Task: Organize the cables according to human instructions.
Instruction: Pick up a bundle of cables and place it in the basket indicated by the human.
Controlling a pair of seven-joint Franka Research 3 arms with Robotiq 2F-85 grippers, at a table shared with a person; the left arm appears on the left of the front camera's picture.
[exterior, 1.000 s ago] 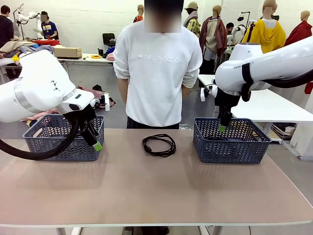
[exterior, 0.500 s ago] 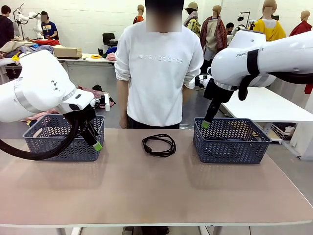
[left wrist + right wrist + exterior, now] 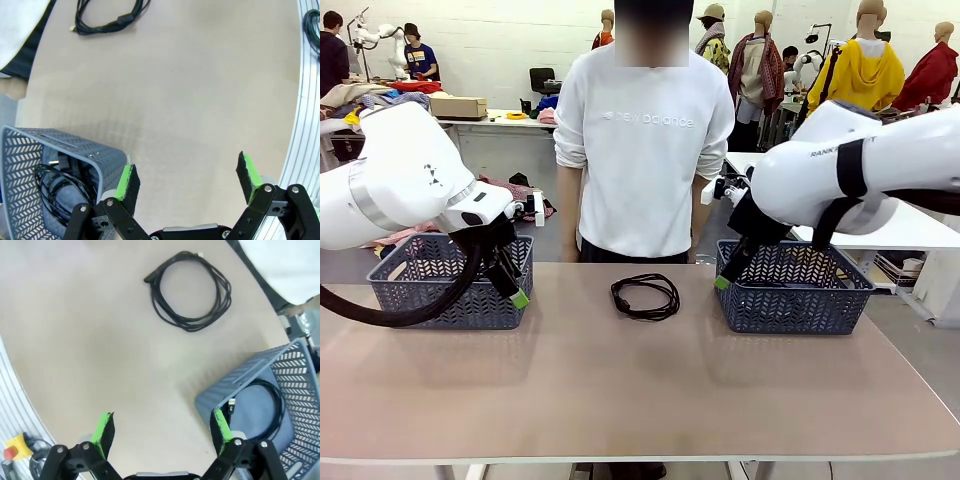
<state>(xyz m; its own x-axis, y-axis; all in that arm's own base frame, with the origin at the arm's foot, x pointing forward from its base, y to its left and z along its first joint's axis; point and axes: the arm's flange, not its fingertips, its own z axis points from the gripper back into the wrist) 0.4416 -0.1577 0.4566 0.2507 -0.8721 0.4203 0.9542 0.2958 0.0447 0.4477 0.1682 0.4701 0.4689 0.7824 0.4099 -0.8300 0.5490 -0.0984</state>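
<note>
While one coiled cable is left on the bench near the middle of its far edge, the left hand and right hand are held wide and empty. Further cables are seen in both baskets.

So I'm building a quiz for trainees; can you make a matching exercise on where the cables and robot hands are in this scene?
Things:
1. loose coiled cable
2. left hand
3. right hand
4. cable in right basket

Places or states:
A. open, by the left basket
B. on bare table, mid-far side
C. inside a basket
D. open, at the right basket's near-left corner

Pairs: 1-B, 2-A, 3-D, 4-C
</note>
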